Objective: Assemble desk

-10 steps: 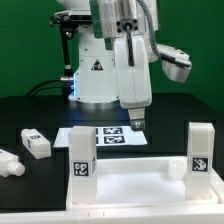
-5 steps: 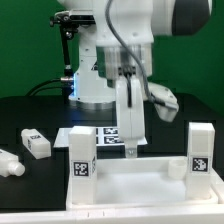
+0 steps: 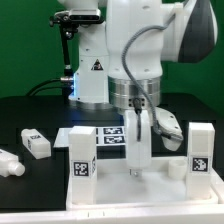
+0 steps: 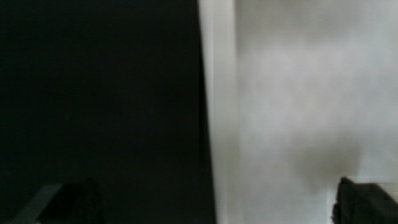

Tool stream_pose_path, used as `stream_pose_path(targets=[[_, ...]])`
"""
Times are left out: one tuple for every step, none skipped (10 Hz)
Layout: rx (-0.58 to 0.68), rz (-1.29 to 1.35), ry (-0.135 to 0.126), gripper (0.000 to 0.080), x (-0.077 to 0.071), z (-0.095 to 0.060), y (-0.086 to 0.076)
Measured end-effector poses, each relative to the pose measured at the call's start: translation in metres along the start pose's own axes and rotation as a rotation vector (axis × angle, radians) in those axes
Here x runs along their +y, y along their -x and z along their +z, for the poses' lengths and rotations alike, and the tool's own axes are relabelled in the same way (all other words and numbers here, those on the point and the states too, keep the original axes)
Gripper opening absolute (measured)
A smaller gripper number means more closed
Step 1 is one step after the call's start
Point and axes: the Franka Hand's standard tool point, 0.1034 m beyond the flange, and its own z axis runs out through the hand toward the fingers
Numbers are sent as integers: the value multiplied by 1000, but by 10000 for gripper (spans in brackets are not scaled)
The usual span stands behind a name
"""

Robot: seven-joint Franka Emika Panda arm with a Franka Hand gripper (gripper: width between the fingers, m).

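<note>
The desk's white tabletop panel [image 3: 120,192] lies rim up at the front of the black table. One tagged white leg [image 3: 81,158] stands upright at its left corner in the exterior view. Another leg [image 3: 201,150] stands at its right corner, beside a round socket [image 3: 178,167]. Two loose legs [image 3: 35,143] [image 3: 8,163] lie on the table at the exterior view's left. My gripper [image 3: 136,167] points straight down over the panel's rear edge, open and empty. In the wrist view my gripper [image 4: 214,205] straddles the border between the white panel [image 4: 302,110] and the black table [image 4: 89,100], with its fingertips [image 4: 64,204] far apart.
The marker board [image 3: 108,135] lies flat just behind the panel. The white robot base [image 3: 93,75] with a triangle logo stands at the back, with a dark camera stand [image 3: 68,50] beside it. The arm's bulky wrist hangs over the panel's middle.
The arm has swung forward and down, from above the marker board to the panel's rear edge. The jaws stayed open. No desk part has moved.
</note>
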Motion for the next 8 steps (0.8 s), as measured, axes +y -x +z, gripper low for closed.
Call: stream_pose_path(targets=[[1,-5,-2,607,-1,0,-2],[1,-6,-1,451,0,0,-1],[1,-6,-1,451,0,0,-1],[1,-6,-1,257,0,0,-1],[1,-6,-1,92,0,0,-1],[1,-9,-3,92,-1,0,-1],[1,-9,-5,60,-1,-1,-1],[1,-9,-5,60,-1,-1,-1]])
